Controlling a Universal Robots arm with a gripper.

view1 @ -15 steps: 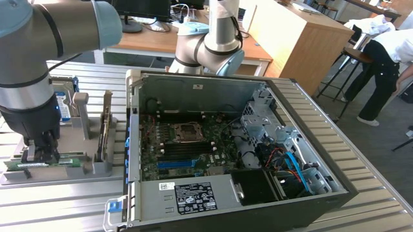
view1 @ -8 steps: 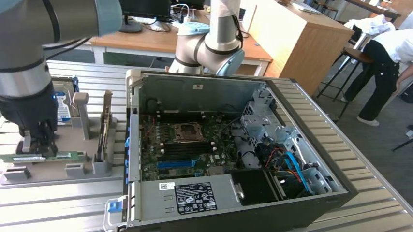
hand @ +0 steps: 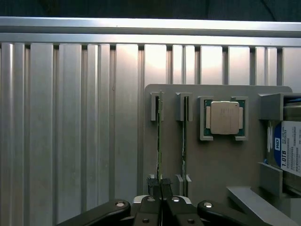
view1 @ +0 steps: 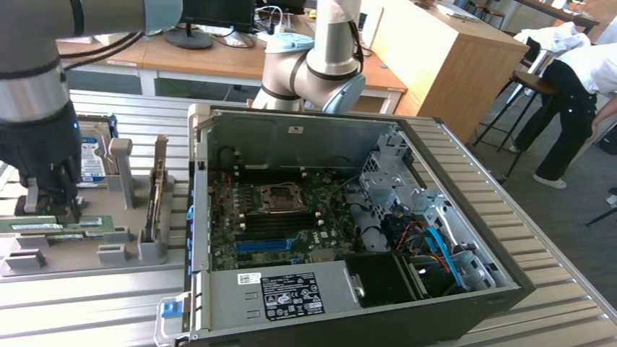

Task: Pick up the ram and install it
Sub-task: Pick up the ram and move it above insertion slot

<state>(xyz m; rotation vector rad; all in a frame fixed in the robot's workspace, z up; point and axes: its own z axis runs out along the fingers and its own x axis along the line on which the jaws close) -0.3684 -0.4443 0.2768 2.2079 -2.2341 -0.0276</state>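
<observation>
Seen edge-on in the wrist view, the ram [hand: 159, 136] is a thin green stick lifted above the slots of a grey holder tray [hand: 221, 160]. My gripper [hand: 161, 184] is shut on its near end. A second green stick [hand: 184, 141] stands parallel beside it. At the exterior view's left, my black gripper [view1: 60, 208] holds the green ram [view1: 92, 220] above the holder tray [view1: 58, 253]. The open computer case [view1: 443, 137] lies to the right of the tray, with a blue expansion slot [view1: 262, 244] on its motherboard.
A processor chip [hand: 225, 117] and a hard drive [hand: 288, 150] also rest in the tray. Another robot arm [view1: 323, 65] stands behind the case. A person [view1: 579, 94] bends over at the far right. Everything sits on a ribbed metal table [view1: 540, 238].
</observation>
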